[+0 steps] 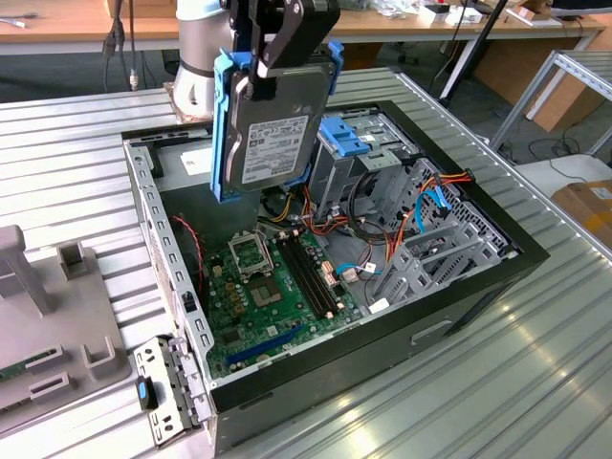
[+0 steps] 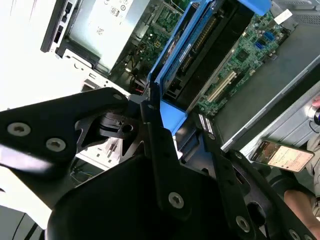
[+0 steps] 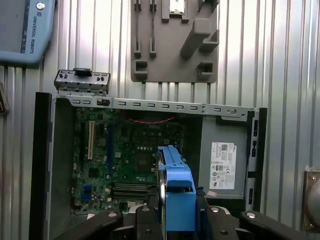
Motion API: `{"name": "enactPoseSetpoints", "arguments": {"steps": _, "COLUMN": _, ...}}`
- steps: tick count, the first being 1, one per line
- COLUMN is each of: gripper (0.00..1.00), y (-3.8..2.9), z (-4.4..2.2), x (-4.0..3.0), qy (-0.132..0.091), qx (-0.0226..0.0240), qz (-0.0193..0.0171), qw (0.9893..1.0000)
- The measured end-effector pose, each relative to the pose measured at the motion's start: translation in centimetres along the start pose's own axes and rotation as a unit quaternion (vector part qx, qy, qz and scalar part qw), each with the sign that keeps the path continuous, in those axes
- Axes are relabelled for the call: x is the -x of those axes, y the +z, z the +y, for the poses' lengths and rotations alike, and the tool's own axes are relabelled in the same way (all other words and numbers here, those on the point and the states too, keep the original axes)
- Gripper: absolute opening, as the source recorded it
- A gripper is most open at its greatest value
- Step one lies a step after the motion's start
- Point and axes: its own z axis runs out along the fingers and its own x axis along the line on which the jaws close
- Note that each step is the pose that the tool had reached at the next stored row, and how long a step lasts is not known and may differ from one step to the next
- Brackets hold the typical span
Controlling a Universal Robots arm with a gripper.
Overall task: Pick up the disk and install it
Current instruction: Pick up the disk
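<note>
Disk (image 1: 277,134) hangs upright in air, blue side rails (image 1: 224,134) vertical, label toward exterior view. Gripper (image 1: 285,57) jaws closed tight on its upper end. Underneath: open computer case (image 1: 449,320), green motherboard (image 1: 273,287) exposed, grey drive cage (image 1: 359,167) near.

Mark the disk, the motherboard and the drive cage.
disk (image 1: 277,132): exterior view, labelled face.
motherboard (image 1: 244,301): exterior view, green board surface.
drive cage (image 1: 346,139): exterior view, blue top.
</note>
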Motion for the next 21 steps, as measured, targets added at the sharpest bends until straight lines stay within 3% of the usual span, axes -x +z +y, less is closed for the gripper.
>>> {"name": "enactPoseSetpoints", "arguments": {"steps": 3, "gripper": 0.37, "y": 0.0, "z": -0.07, "x": -1.63, "qy": 0.0, "qx": 0.0, "qz": 0.0, "qw": 1.0}}
{"name": "enactPoseSetpoints", "arguments": {"steps": 8, "gripper": 0.37, "y": -0.05, "z": -0.11, "x": -3.49, "qy": 0.0, "qx": 0.0, "qz": 0.0, "qw": 1.0}}
{"name": "enactPoseSetpoints", "arguments": {"steps": 13, "gripper": 0.37, "y": -0.08, "z": -0.29, "x": -3.88, "qy": 0.0, "qx": 0.0, "qz": 0.0001, "qw": 1.0}}
{"name": "enactPoseSetpoints", "arguments": {"steps": 16, "gripper": 0.37, "y": -0.15, "z": -0.4, "x": -5.16, "qy": 0.0, "qx": 0.0, "qz": 0.0, "qw": 1.0}}
{"name": "enactPoseSetpoints", "arguments": {"steps": 20, "gripper": 0.37, "y": -0.16, "z": -0.55, "x": -5.23, "qy": 0.0, "qx": 0.0, "qz": 0.0, "qw": 1.0}}
{"name": "enactPoseSetpoints", "arguments": {"steps": 21, "gripper": 0.37, "y": -0.16, "z": -0.88, "x": -5.24, "qy": 0.0, "qx": 0.0, "qz": 0.0001, "qw": 1.0}}
